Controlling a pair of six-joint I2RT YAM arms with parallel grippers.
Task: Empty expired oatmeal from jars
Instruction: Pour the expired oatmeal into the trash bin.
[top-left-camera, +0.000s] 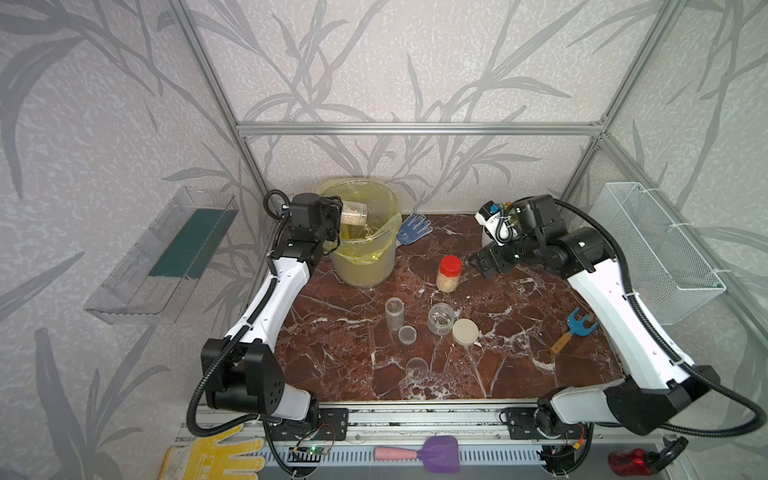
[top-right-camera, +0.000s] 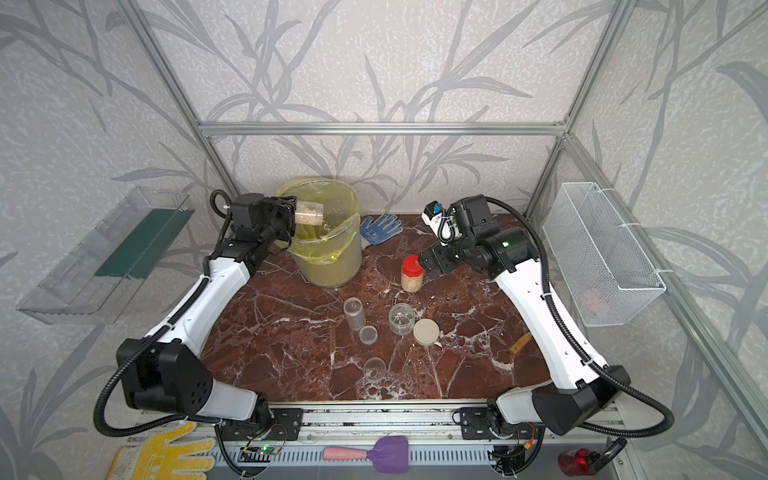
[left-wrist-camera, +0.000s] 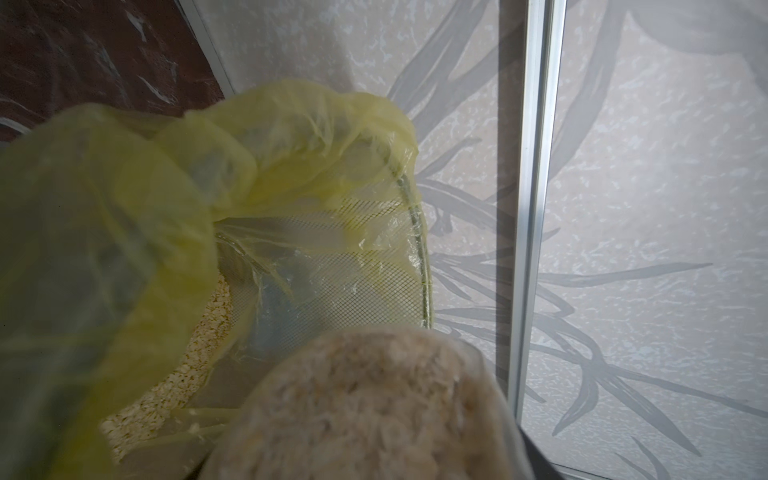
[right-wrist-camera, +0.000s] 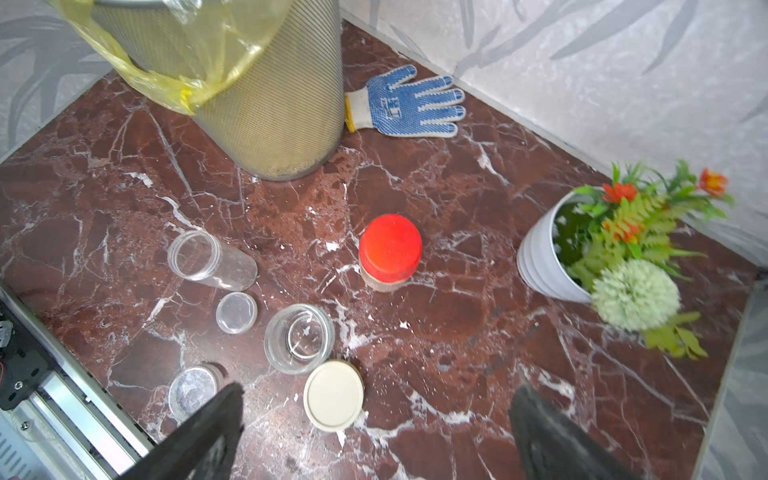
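My left gripper (top-left-camera: 334, 216) is shut on a slim clear jar (top-left-camera: 353, 212) lying on its side over the yellow-lined bucket (top-left-camera: 365, 262). Oatmeal (left-wrist-camera: 374, 407) fills the jar. More oatmeal (left-wrist-camera: 178, 374) lies inside the liner. My right gripper (right-wrist-camera: 376, 399) hangs open and empty just right of the red-capped jar (top-left-camera: 449, 274) of oatmeal. An empty slim jar (top-left-camera: 394, 313) and a squat empty jar (top-left-camera: 441, 319) stand mid-table. Beside them lie a beige lid (top-left-camera: 465, 331) and a small clear lid (top-left-camera: 407, 334). Another clear lid (top-left-camera: 417, 370) lies nearer the front.
A blue dotted glove (top-left-camera: 413, 230) lies just right of the bucket, against the back wall. A white flower pot (right-wrist-camera: 540, 257) stands in the back right corner under my right arm. A blue garden fork (top-left-camera: 579, 324) lies at the table's right edge, below a wire basket (top-left-camera: 656, 249).
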